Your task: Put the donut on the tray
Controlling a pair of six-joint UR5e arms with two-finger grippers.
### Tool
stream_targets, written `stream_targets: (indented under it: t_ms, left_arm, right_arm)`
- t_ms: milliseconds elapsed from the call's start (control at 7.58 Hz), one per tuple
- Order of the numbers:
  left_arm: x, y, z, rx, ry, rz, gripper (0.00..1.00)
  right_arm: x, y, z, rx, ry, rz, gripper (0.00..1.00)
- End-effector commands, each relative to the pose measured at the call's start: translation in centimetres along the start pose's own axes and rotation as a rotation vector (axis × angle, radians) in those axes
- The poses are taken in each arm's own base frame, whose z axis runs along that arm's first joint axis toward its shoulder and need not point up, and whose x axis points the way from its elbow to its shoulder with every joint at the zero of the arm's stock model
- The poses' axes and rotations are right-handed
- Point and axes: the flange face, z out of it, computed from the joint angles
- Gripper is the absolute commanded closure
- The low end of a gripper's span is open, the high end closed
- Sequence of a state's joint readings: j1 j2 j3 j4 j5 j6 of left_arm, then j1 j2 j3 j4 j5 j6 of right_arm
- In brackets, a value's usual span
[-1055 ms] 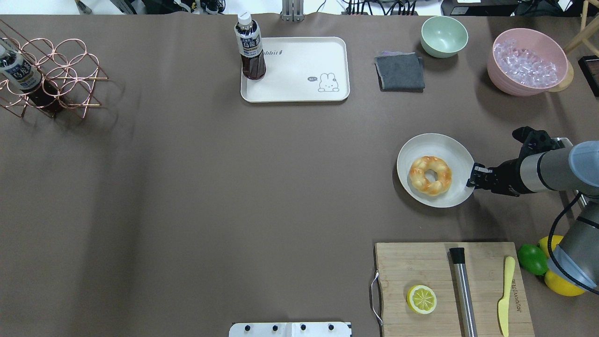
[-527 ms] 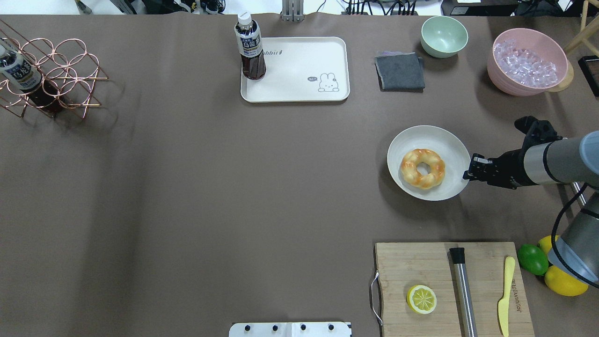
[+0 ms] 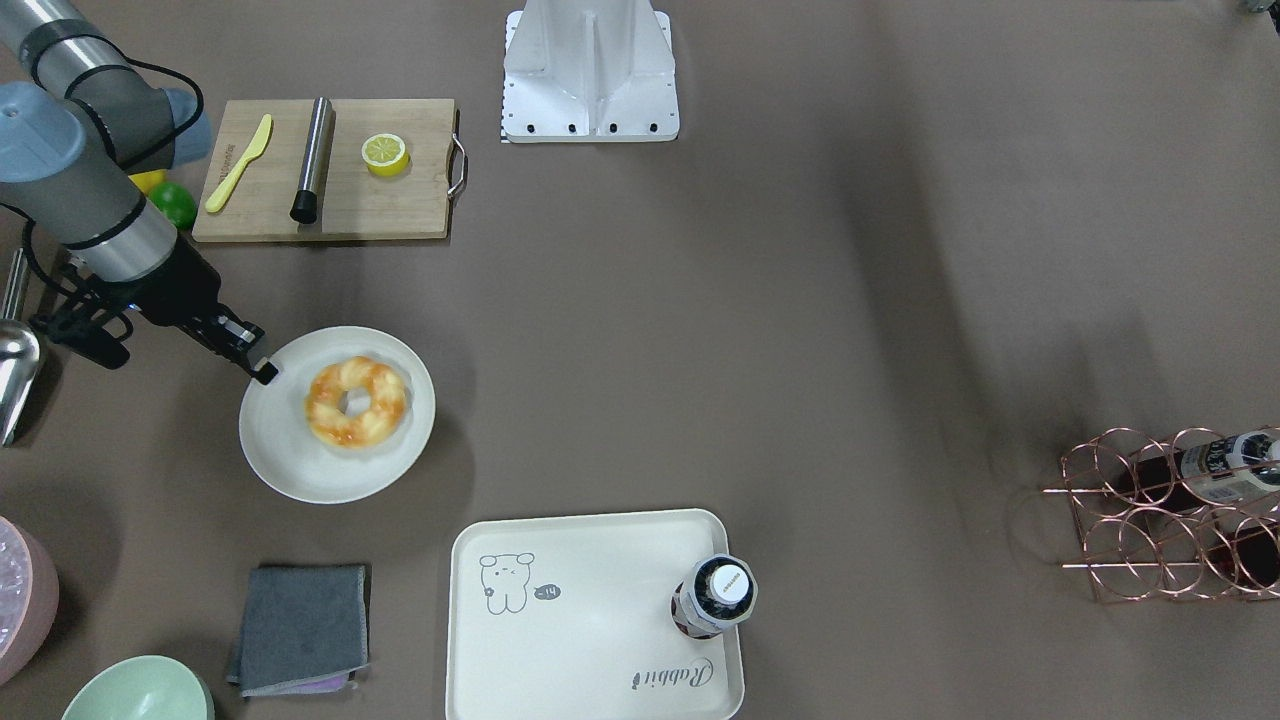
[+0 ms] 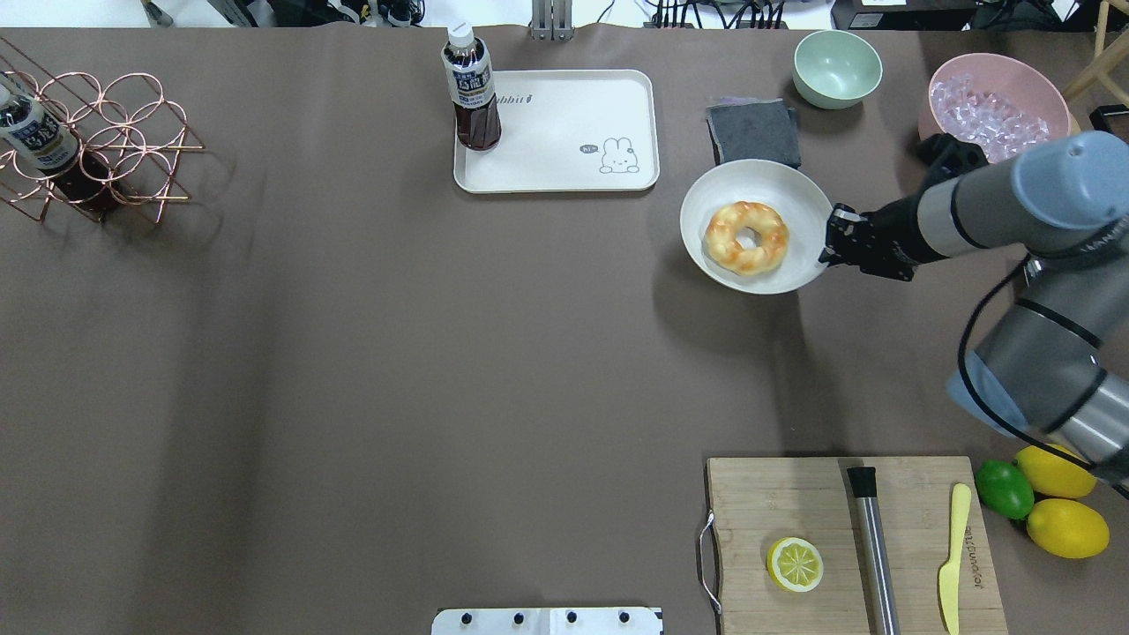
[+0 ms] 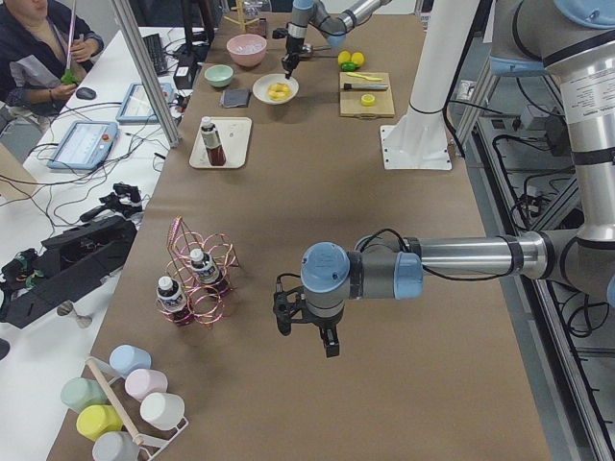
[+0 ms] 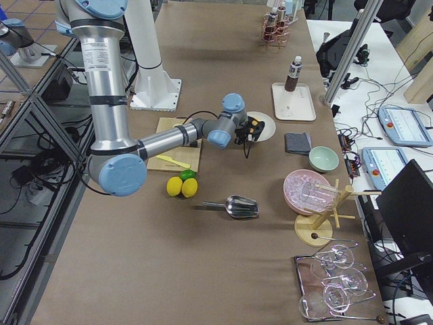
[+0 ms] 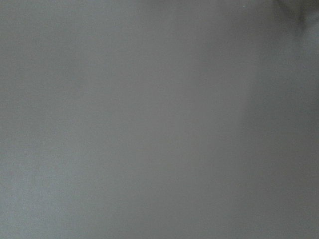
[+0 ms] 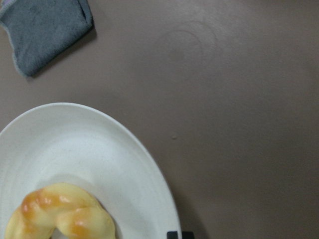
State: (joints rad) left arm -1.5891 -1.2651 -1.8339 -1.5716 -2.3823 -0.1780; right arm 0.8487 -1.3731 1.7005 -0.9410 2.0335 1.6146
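The donut (image 4: pixel 745 236) lies on a round off-white plate (image 4: pixel 758 172). My right gripper (image 4: pixel 829 238) is shut on the plate's right rim and holds the plate a little above the table, just right of the cream tray (image 4: pixel 564 132). In the front-facing view the donut (image 3: pixel 356 400), the plate (image 3: pixel 300 470), the gripper (image 3: pixel 262 370) and the tray (image 3: pixel 590 620) all show. The right wrist view shows the plate (image 8: pixel 99 144) and part of the donut (image 8: pixel 62 214). My left gripper (image 5: pixel 306 331) hovers over bare table far from these; I cannot tell if it is open.
A tea bottle (image 4: pixel 470 88) stands at the middle of the tray's left edge. A grey cloth (image 4: pixel 754 132), a green bowl (image 4: pixel 836 66) and a pink bowl of ice (image 4: pixel 992 110) lie near the plate. A cutting board (image 4: pixel 794 503) with a lemon half sits at the front right.
My right gripper has carried the plate with the donut away from the robot and leftward, up to the grey cloth and close to the tray.
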Motion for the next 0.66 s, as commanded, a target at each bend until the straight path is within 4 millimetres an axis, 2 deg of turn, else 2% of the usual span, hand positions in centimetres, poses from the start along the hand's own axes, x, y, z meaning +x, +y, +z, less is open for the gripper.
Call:
stream_targets:
  t_ms: [0, 264, 527]
  left_arm:
    - [0.2, -0.1, -0.1, 0.02, 0.004, 0.015, 0.01]
    - [0.2, -0.1, -0.2, 0.022, 0.003, 0.017, 0.01]
    - [0.4, -0.4, -0.3, 0.026, 0.003, 0.021, 0.01]
  right_arm:
    - [-16.2, -1.5, 3.7, 0.018, 0.017, 0.18, 1.0]
    - [-23.8, -2.3, 7.3, 0.091, 0.038, 0.291, 1.0]
    - [-28.8, -2.2, 10.2, 0.152, 0.074, 0.324, 1.0]
